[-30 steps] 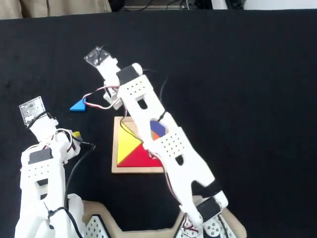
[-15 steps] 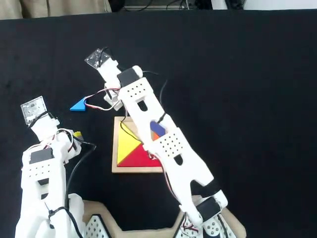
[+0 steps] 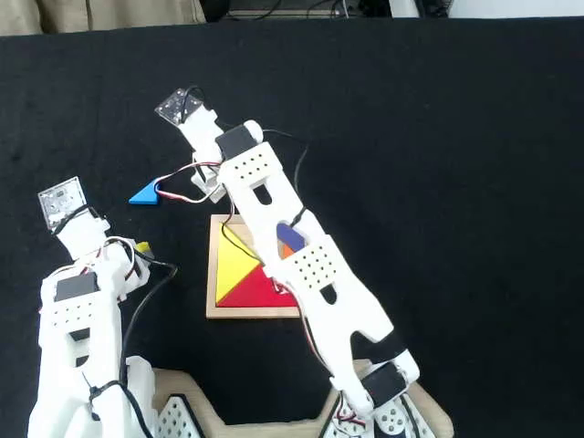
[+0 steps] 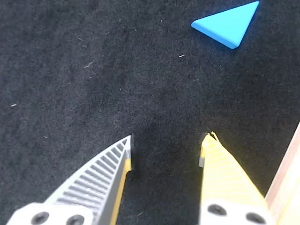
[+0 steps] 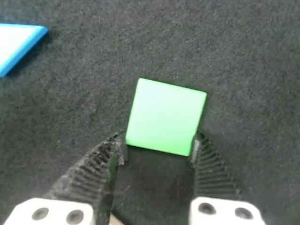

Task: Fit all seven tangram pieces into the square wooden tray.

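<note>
The square wooden tray (image 3: pixel 246 312) holds a yellow triangle (image 3: pixel 235 263), a red triangle (image 3: pixel 255 292) and a dark blue piece (image 3: pixel 290 236) with some orange beside it. A light blue triangle (image 3: pixel 144 193) lies on the cloth left of the tray's far corner. A green square (image 5: pixel 166 116) lies flat in the right wrist view. My right gripper (image 5: pixel 157 150) is open, its tips at the two near corners of the square. My left gripper (image 4: pixel 168 147) is open over bare cloth, left of the tray (image 4: pixel 287 187), with the light blue triangle (image 4: pixel 227 24) ahead of it.
A black cloth covers the table. The right arm (image 3: pixel 274 219) stretches across the tray and hides part of it. The left arm (image 3: pixel 82 301) stands at the near left. Wide free cloth lies to the right and at the back.
The right arm has shifted very slightly over the green square. The left arm and the pieces stay where they were.
</note>
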`<state>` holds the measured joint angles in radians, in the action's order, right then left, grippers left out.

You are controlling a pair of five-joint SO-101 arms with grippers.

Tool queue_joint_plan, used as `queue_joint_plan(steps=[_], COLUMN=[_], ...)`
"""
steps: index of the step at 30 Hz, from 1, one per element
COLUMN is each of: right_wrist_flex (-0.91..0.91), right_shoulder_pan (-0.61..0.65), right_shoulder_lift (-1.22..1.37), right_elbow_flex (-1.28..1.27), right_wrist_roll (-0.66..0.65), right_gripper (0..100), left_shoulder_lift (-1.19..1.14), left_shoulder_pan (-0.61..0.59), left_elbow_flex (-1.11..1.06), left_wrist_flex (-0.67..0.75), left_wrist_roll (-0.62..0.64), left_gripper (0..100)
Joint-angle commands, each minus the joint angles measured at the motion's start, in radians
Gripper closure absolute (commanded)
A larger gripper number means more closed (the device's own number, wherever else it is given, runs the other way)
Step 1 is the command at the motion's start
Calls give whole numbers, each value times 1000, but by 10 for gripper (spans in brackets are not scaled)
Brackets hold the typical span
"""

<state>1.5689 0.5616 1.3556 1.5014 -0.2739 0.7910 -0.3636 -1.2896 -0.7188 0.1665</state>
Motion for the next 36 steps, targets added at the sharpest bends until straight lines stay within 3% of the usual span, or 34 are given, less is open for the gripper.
queue_joint_plan(steps=[1,12,17,29,36], right_wrist_flex=[77,199,203,192,28], right_shoulder_pan=[18,-2,-74,-110,-124], right_shoulder_lift=[-31,-122,-245,-886,-1190], right_elbow_flex=[105,159,84,-714,-1247], right_wrist_roll=[-51,-55,-54,-58,-57], right_gripper=[903,906,906,904,904], left_shoulder_lift=[21,21,21,21,21], left_shoulder_pan=[15,16,16,16,16], left_elbow_flex=[47,47,47,50,48], left_wrist_flex=[-2,-2,-2,-2,-2], left_wrist_roll=[11,11,9,9,9], left_gripper=[762,762,762,762,762])
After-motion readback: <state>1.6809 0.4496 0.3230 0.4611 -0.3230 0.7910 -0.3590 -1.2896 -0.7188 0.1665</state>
